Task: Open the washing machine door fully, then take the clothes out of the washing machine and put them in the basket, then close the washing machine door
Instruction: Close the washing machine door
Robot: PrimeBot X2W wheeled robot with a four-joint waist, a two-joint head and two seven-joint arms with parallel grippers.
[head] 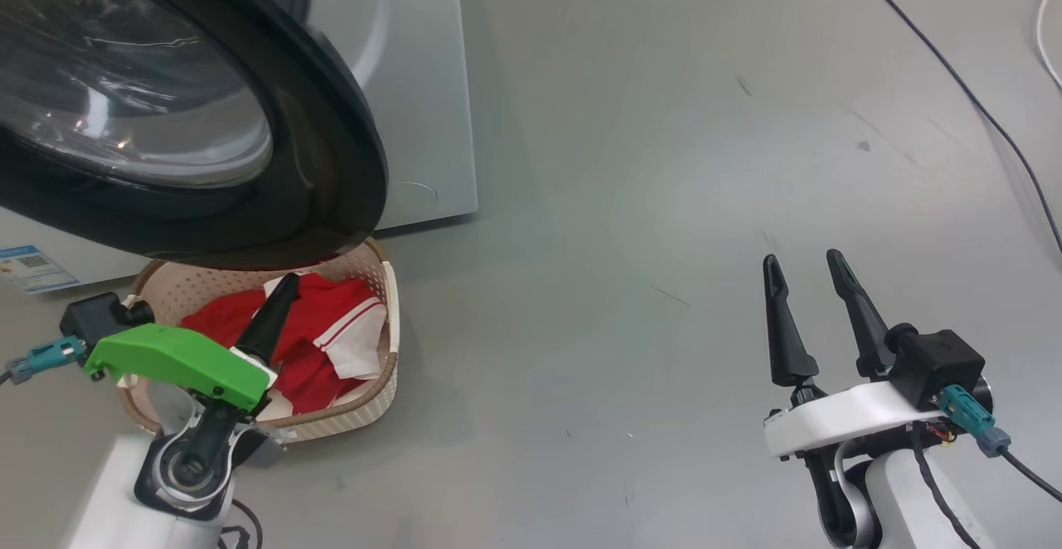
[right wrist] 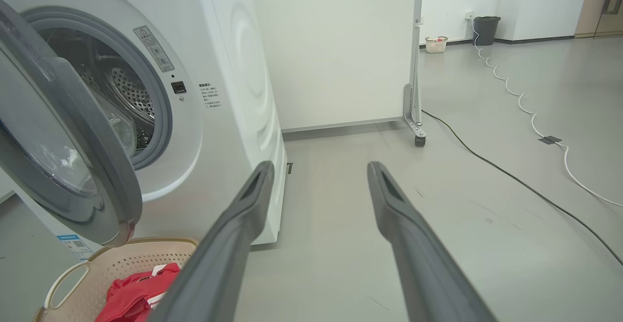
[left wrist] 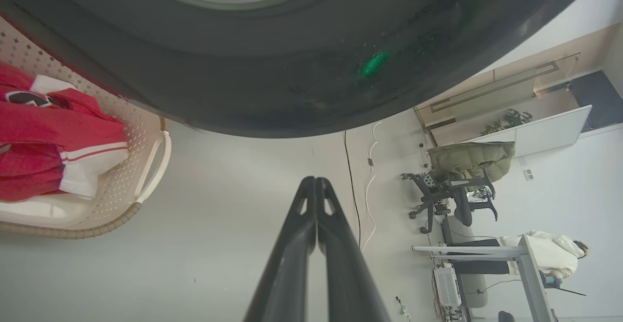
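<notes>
Head view, nearest first: the left gripper point(head: 288, 282), fingers pressed together and holding nothing, hangs over the basket point(head: 390, 308) with its tip just under the lower rim of the washing machine door point(head: 332, 134). The right gripper point(head: 802, 259) stands with fingers apart and empty, well off to the right over bare floor. The clothes point(head: 323, 342) lie heaped in the basket, which sits on the floor close against the front of the washing machine point(head: 415, 76), partly beneath the open door. The drum point(right wrist: 121, 93), as far as the right wrist view shows it, appears empty, so closing the door is judged the remaining step. Hazards noted: a rising left gripper could strike the door's rim from below instead of pushing it. A low sweep could snag the red cloth or shove the light basket. The glossy curved face invites slipping, and a weak push may leave the door ajar.
</notes>
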